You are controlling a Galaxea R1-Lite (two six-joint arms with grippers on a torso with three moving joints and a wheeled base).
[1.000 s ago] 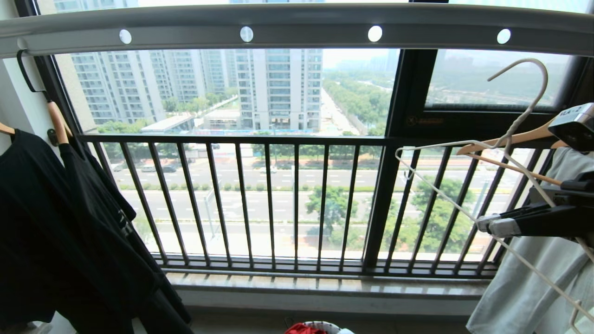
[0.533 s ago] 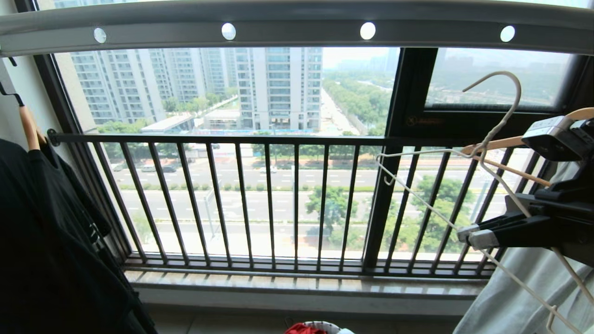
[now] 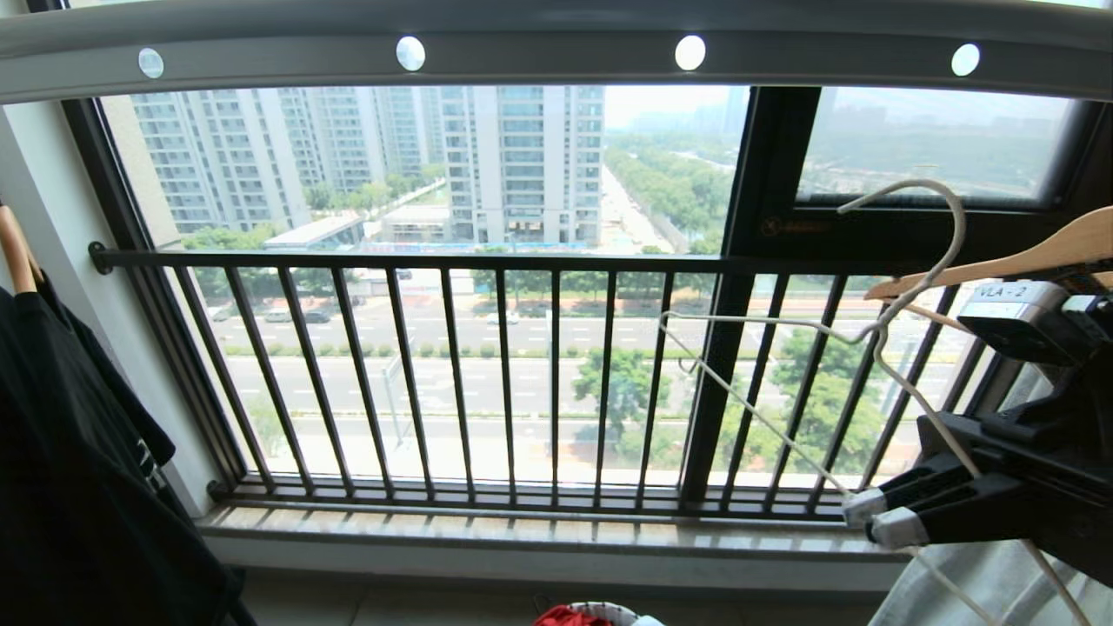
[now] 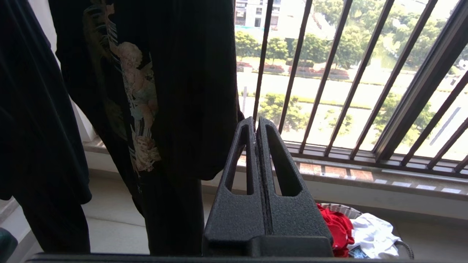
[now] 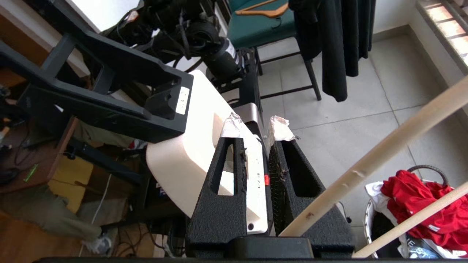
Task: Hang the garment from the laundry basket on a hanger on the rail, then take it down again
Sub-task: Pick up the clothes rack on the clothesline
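The white wire hanger (image 3: pixel 913 184) hangs free below the grey-white rail (image 3: pixel 556 56), off to the right. My right gripper (image 3: pixel 869 517) is shut on its lower wire, and the hook points up without touching the rail. In the right wrist view the hanger (image 5: pixel 384 146) crosses the right side of the picture. The red garment (image 4: pixel 338 228) lies crumpled in the laundry basket (image 4: pixel 342 209) on the floor under the window, also seen as garment (image 5: pixel 420 197) and basket (image 5: pixel 369 215). My left gripper (image 4: pixel 256 122) is parked low, shut and empty.
Black T-shirts (image 3: pixel 69 487) hang at the far left. A wooden hanger (image 3: pixel 1043 252) with a pale grey garment (image 3: pixel 991 582) hangs at the far right, behind my right arm. The dark barred window railing (image 3: pixel 522 261) runs across ahead. A white shirt (image 4: pixel 373 233) shares the basket.
My right gripper has carried the hanger down and to the left, its hook now lower under the rail. The black shirts have moved further off the left edge.
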